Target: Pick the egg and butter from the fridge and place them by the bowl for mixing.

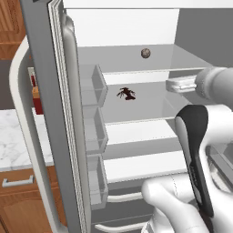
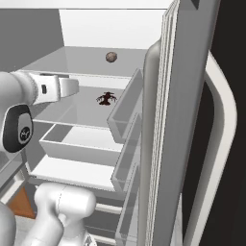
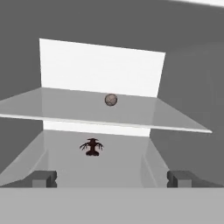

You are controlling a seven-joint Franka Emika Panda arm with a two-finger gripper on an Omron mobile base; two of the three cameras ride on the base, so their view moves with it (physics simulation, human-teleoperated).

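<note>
The fridge (image 1: 45, 91) stands with both doors open, and its white shelves are in full sight. On its upper glass shelf lies the egg (image 1: 145, 53) (image 2: 111, 57) (image 3: 111, 100), small, speckled and brownish-grey, near the back. My gripper (image 1: 169, 85) (image 2: 72, 88) (image 3: 112, 179) hovers at the front of the middle shelf, pointing inward. It is open and holds nothing. The egg is above it and farther in, well apart from the fingertips (image 3: 43, 178). The butter and the bowl are out of view.
A dark red-brown spiky item (image 1: 126, 94) (image 2: 106, 98) (image 3: 91, 147) sits on the middle shelf ahead of the gripper. Clear door bins (image 1: 93, 132) (image 2: 126, 115) line both doors. A white drawer (image 2: 81, 149) lies below. A marble counter (image 1: 13, 136) is on the left.
</note>
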